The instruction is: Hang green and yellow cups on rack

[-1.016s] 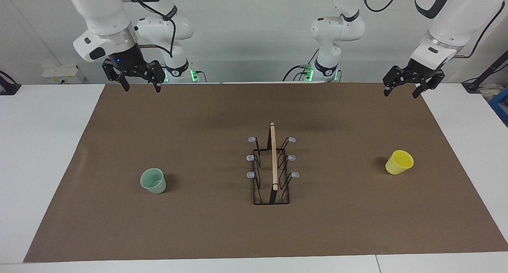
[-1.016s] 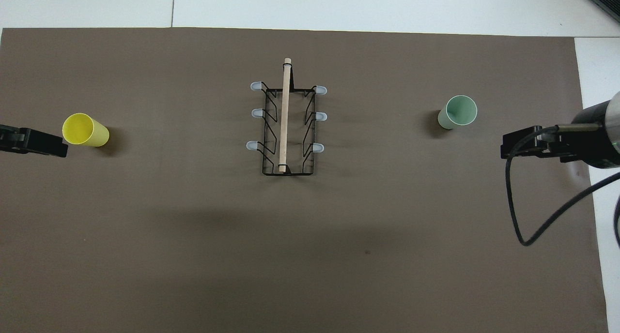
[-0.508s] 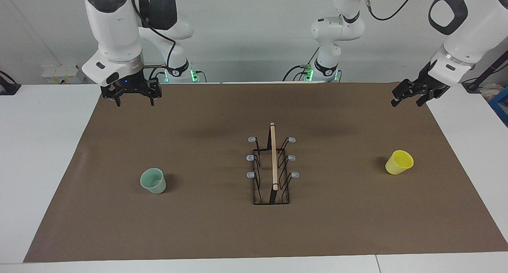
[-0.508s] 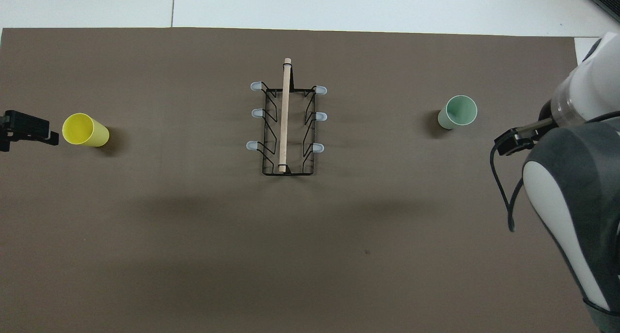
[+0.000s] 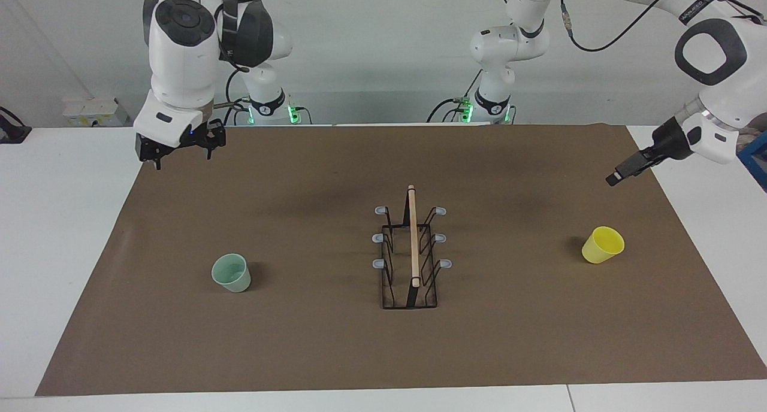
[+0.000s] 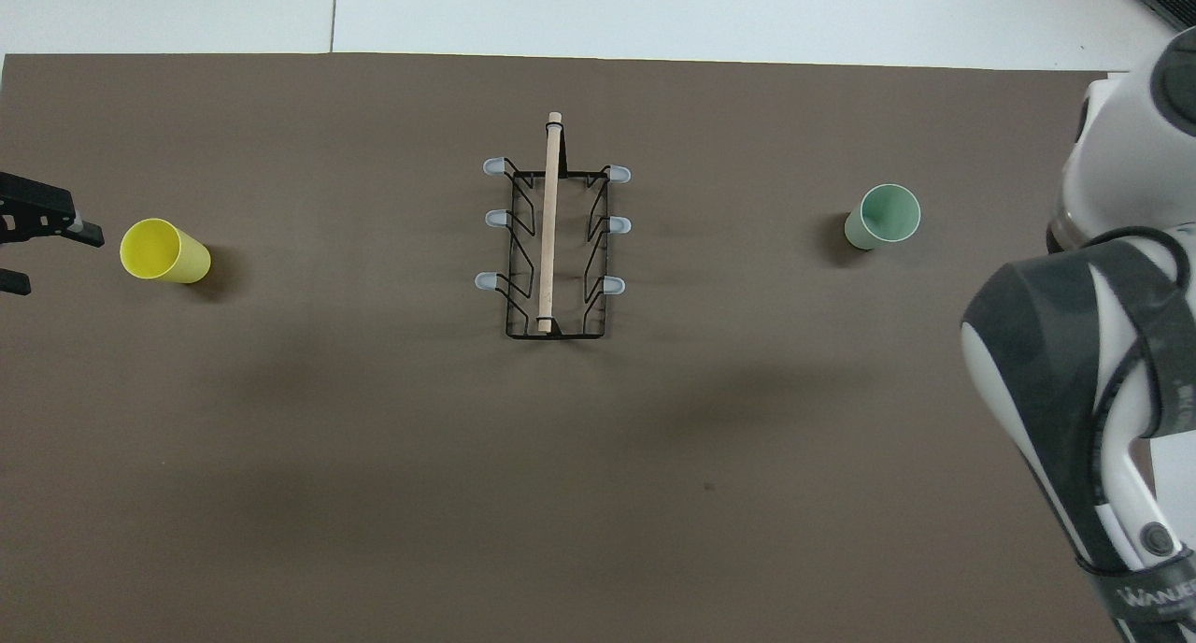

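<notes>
Starting out, by the look of it: nothing hung yet. Rack [image 5: 410,256] stands mid-mat with all six side prongs bare. Green cup [image 5: 231,272] sits upright on the mat toward the right arm's end, well apart from the rack. Yellow cup [image 5: 603,244] stands upright toward the left arm's end, mouth facing up, also well apart from the rack. Both cups untouched, so both pickups and both hangs are left.

Right gripper [image 5: 180,154] hangs in the air over the mat's edge by the robots' side, at the right arm's end, empty; fingers look apart in the facing view. Left gripper [image 5: 617,177] is in the air over the mat's edge at the left arm's end, pointing down toward the yellow cup but well short of it, empty; seen edge-on there, spread not readable. My guess is that each arm goes for the cup at its own end.

View differences: overhead shows the left gripper [image 6: 28,246] with two fingers clearly apart, just beside the yellow cup's [image 6: 163,251] open mouth; the facing view shows it's raised, not touching. Overhead shows the right arm's body only, its gripper hidden; the green cup [image 6: 884,217] and rack [image 6: 553,241] show plainly.
</notes>
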